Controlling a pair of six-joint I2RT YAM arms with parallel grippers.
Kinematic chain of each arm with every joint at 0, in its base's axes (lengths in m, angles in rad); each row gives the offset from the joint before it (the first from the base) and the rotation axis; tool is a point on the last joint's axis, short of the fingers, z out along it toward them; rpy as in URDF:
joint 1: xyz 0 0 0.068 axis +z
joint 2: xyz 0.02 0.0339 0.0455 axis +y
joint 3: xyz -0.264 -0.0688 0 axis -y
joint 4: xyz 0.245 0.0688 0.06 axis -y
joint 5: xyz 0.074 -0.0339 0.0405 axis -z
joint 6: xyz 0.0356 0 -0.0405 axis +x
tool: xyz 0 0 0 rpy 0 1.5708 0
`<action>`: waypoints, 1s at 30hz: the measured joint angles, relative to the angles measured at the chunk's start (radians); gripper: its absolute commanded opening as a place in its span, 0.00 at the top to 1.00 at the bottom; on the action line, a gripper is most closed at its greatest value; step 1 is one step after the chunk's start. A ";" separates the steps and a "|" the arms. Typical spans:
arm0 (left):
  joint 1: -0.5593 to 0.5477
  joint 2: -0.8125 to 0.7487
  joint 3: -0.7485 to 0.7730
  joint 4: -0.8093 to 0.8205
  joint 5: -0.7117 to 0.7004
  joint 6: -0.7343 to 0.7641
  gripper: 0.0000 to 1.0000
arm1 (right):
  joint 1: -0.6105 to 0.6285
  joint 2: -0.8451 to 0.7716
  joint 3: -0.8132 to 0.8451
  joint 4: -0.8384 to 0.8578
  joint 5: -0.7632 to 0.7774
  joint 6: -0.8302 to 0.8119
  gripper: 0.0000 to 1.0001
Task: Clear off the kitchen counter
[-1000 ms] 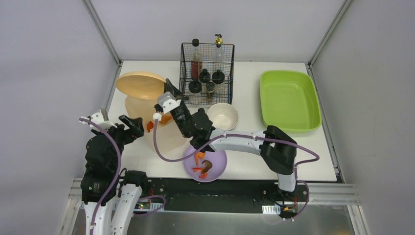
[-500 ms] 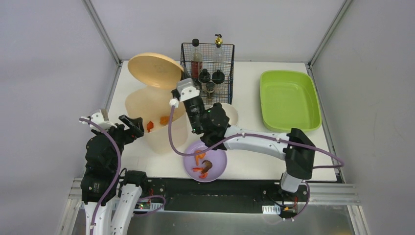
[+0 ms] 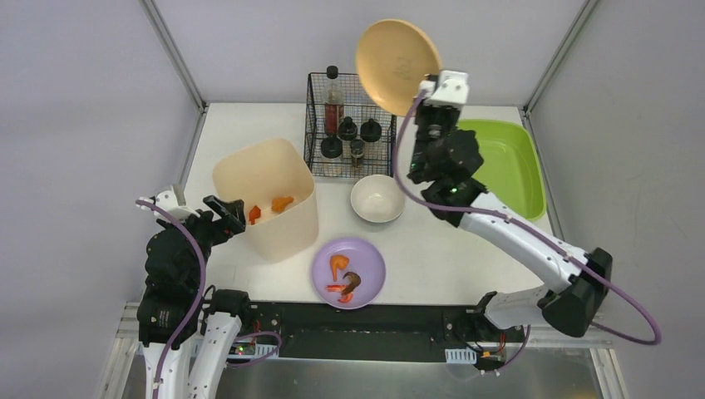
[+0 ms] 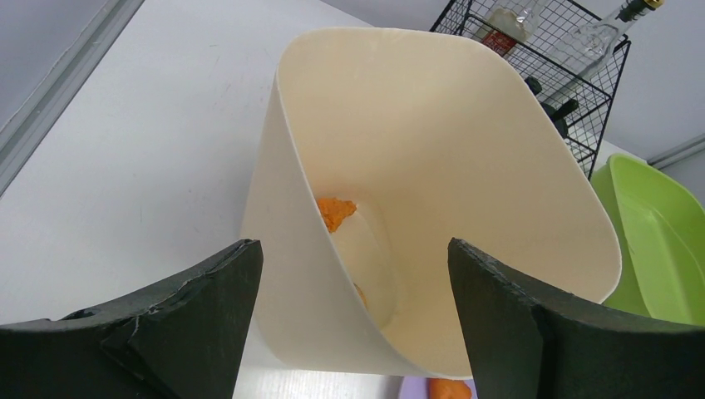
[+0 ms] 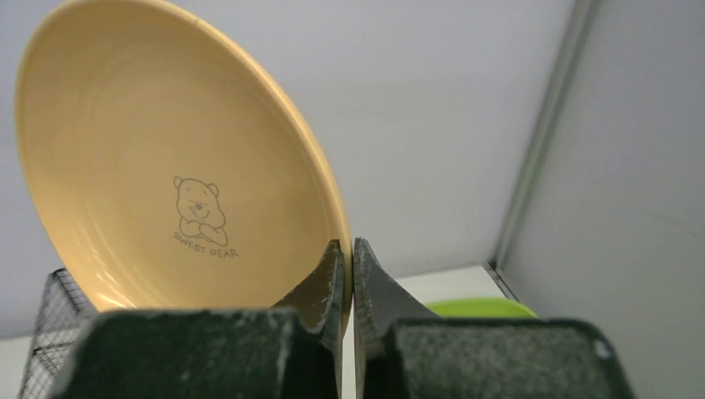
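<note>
Grey walls (image 3: pixel 83 100) close the scene on the left, far and right sides, and between them lies the kitchen counter (image 3: pixel 465 258) – a plain white tabletop, with both arm bases at its near edge.

On the left part of the counter stands a cream bin (image 3: pixel 266 199), upright, with orange food pieces (image 3: pixel 283 202) at its bottom. Just to the right of the bin, near the front edge, is a purple plate (image 3: pixel 370 262) with a few scraps (image 3: pixel 339 266) on it. A white bowl (image 3: pixel 377 198) sits behind this plate. At the far edge stands a black wire basket (image 3: pixel 351 125) holding bottles and jars, and a lime-green tub (image 3: pixel 507 174) rests at the far right.

The left gripper (image 3: pixel 226 214) is beside the left wall of the bin. Its jaws are spread wide and nothing is gripped between them. In the left wrist view the two fingers (image 4: pixel 208 307) frame the near side of the bin (image 4: pixel 432 191), but I cannot tell if they touch the wall.

The right gripper (image 3: pixel 428 83) is raised high over the far side, between the basket and the tub. Its jaws are pressed together on the rim of a tan plate (image 3: pixel 397 65), which stands almost on edge in the air – the right wrist view shows a small bear drawing on the plate (image 5: pixel 166 158), and the fingertips (image 5: pixel 332 266) pinch the plate at its lower right rim
</note>
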 measured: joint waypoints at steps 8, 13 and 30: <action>0.000 0.000 0.000 0.000 0.014 0.000 0.16 | -0.409 -0.152 0.015 -0.567 0.038 0.543 1.00; 0.000 0.000 0.000 0.000 0.024 0.000 0.16 | -0.643 -0.126 0.019 -0.862 -0.042 0.858 1.00; 0.000 0.027 0.000 -0.001 0.064 0.000 0.16 | -1.074 0.274 -0.020 -1.147 -0.511 1.415 1.00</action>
